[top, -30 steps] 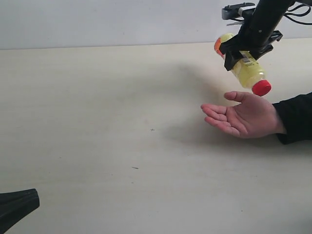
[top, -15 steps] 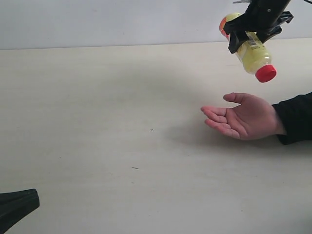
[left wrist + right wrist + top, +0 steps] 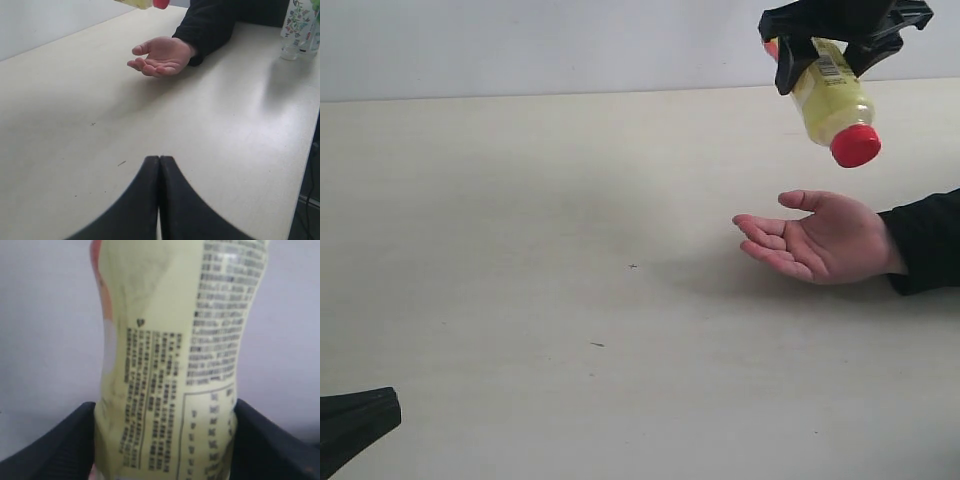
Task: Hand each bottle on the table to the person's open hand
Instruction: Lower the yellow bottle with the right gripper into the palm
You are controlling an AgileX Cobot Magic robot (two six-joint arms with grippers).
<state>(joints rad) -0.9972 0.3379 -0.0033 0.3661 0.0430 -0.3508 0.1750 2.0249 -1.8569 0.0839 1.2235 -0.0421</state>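
A yellow plastic bottle with a red cap (image 3: 830, 100) hangs in the air directly above the person's open hand (image 3: 820, 245), tilted with its cap pointing down toward the palm and clearly apart from it. The robot's right hand (image 3: 825, 60) grips it around the middle, its black fingers pressed to both sides of the printed label and held wide by the bottle's girth.

The person's open hand rests palm up on the pale beige surface (image 3: 520, 250), fingers spread, with a black sleeve (image 3: 925, 240) behind it. Past that sleeve, well apart from the palm, stand clear bottles with green-leaf labels (image 3: 296, 25). I cannot tell whether they have been handed over or are waiting.

Far from the palm, the robot's left hand (image 3: 159, 162) is held above the table with its fingers pressed together, holding nothing.

I judge this delivery near its end, with only lowering and release left.
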